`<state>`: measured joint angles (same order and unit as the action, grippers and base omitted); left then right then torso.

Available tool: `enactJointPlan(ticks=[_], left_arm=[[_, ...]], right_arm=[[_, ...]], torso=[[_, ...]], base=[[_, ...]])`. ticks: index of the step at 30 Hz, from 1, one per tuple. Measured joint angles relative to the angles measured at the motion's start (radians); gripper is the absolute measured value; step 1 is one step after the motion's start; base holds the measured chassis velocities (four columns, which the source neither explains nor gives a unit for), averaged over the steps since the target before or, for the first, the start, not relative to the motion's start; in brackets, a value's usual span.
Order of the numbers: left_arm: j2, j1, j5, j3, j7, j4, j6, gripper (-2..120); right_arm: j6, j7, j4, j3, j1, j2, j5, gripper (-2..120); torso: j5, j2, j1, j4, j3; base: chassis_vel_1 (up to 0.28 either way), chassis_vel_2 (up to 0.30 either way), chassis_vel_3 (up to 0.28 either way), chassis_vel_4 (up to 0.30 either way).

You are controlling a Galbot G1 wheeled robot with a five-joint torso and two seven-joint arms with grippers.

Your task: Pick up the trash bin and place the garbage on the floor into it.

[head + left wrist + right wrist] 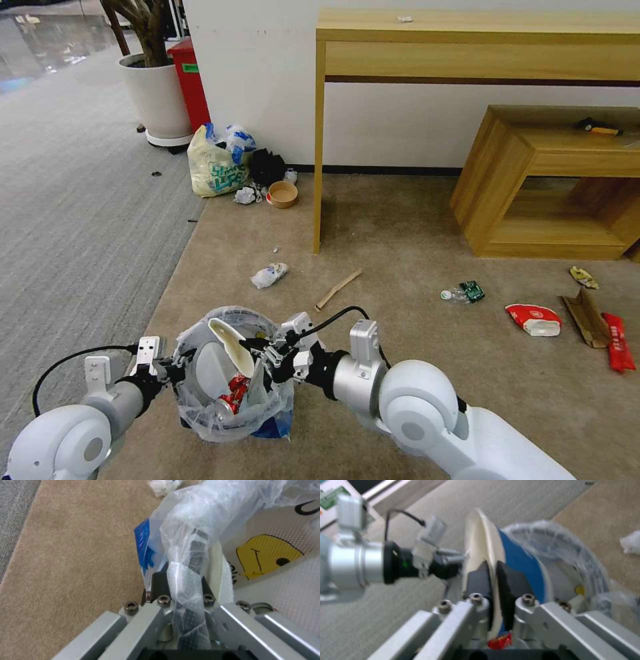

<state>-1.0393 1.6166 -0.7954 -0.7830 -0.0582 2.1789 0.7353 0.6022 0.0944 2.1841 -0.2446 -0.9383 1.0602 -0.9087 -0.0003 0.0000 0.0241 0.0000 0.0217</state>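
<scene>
Your left gripper (179, 368) is clamping the near-left rim of the trash bin (230, 373), with the plastic liner (196, 527) pinched between its pads. The bin is hanging above the floor (413, 253) in front of you, mouth tilted slightly toward the camera.

Your right gripper (492, 580) is clenched on the edge of a white slipper (232, 345), holding it upright over the bin mouth, partly inside. A crushed red can (233, 395) is lying in the bin bottom.

Handling judgement: the bin appears light and fairly stiff, but the liner is thin and slippery, so a rim grip through the film could creep; you are better placed gripping where plastic wall backs the bag. The slipper looks soft and flat, and will likely flop once released.

Still on the carpet: a crumpled cup (269, 275), a wooden stick (338, 289), a plastic bottle (463, 293), a red-white packet (535, 319), cardboard (584, 317) and a red wrapper (618, 342).
</scene>
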Motion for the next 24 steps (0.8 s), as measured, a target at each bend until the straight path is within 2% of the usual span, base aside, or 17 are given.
enactJointPlan(ticks=[3,5,7,8,11,13,15,16,19,20,24], left_arm=[[-0.005,0.002,-0.003,-0.006,0.007,0.007,0.000,0],[-0.007,0.003,-0.003,-0.006,0.008,0.008,0.000,0],[-0.009,0.004,-0.002,-0.005,0.009,0.009,0.000,0],[-0.009,0.004,-0.002,-0.005,0.009,0.009,0.000,0],[-0.012,0.003,0.000,-0.005,0.010,0.009,0.000,0],[-0.012,0.003,0.000,-0.005,0.010,0.009,0.000,0],[-0.016,0.005,0.004,-0.007,0.010,0.009,0.000,0],[-0.016,0.005,0.004,-0.007,0.010,0.009,0.000,0],[-0.025,0.011,0.018,-0.014,0.015,0.009,0.000,0],[-0.025,0.011,0.018,-0.014,0.015,0.009,0.000,0],[-0.033,0.019,0.039,-0.020,0.030,0.009,0.000,0]], right_arm=[[-0.006,-0.052,-0.023,0.002,-0.009,0.004,0.064,27],[-0.009,-0.055,-0.027,0.003,-0.010,0.007,0.070,30],[-0.015,-0.057,-0.031,0.007,-0.010,0.011,0.076,40],[-0.015,-0.057,-0.031,0.007,-0.010,0.011,0.076,40],[-0.023,-0.057,-0.038,0.021,-0.006,0.014,0.083,55],[-0.025,-0.057,-0.039,0.024,-0.006,0.014,0.085,59],[-0.045,-0.050,-0.052,0.052,-0.005,0.027,0.106,70],[-0.045,-0.050,-0.052,0.052,-0.005,0.027,0.106,70],[-0.088,-0.043,-0.080,0.111,-0.012,0.051,0.179,84],[-0.088,-0.043,-0.080,0.111,-0.012,0.051,0.179,84],[-0.147,-0.040,-0.134,0.212,-0.046,0.070,0.301,99]], torso=[[0.0000,0.000,0.000,-0.0001,0.000],[0.0000,0.000,0.000,-0.0001,0.000],[-0.0001,0.000,0.000,0.0000,0.000],[-0.0001,0.000,0.000,0.0000,0.000],[-0.0001,0.000,0.000,0.0000,0.000],[-0.0001,0.000,0.000,-0.0001,0.000],[-0.0001,0.000,0.000,-0.0001,0.000],[-0.0001,0.000,0.000,-0.0001,0.000],[-0.0001,0.000,0.000,0.0000,0.000],[-0.0001,0.000,0.000,0.0000,0.000],[-0.0001,0.000,0.000,0.0001,0.000]], base=[[0.000,0.000,0.000,0.000],[0.000,0.000,0.000,0.000],[0.000,0.000,0.000,0.000],[0.000,0.000,0.000,0.000],[0.000,0.000,0.000,0.000],[0.000,0.000,0.000,0.000],[0.000,0.000,0.000,0.000],[0.000,0.000,0.000,0.000],[0.000,0.000,0.000,0.000],[0.000,0.000,0.000,0.000],[0.000,0.000,0.000,0.000]])
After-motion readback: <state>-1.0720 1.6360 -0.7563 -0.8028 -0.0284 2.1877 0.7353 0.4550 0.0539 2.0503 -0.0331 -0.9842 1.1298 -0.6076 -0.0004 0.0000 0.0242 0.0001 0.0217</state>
